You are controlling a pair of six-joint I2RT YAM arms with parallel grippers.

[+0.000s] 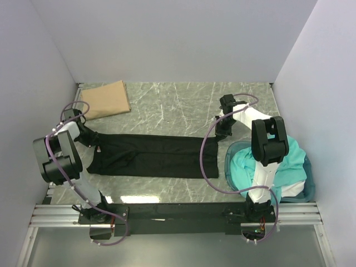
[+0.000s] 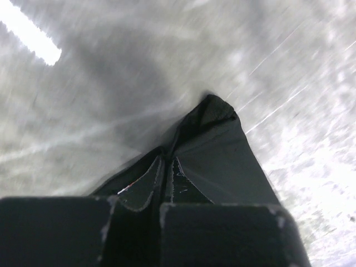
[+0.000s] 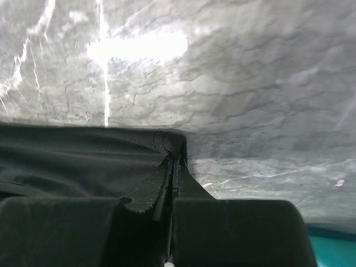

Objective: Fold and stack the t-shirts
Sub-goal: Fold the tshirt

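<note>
The black shirt [image 1: 150, 156] lies stretched flat, a long band mid-bench [image 1: 167, 111]; tan shirt [image 1: 104, 99] folded far left; teal shirts [image 1: 243, 166] heaped near right.

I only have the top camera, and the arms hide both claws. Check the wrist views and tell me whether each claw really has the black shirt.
Observer: In the left wrist view, the left claw is shut on the black t-shirt, with cloth bunched inside it.
Operator: Now the right one.
Observer: In the right wrist view, the right claw is shut too, with the shirt's folded edge pinched in it.
Operator: Report how deep the left bite is.
Observer: A pointed corner of the shirt sticks out past the left claw's tips, so the claw grips in from the very edge.
</note>
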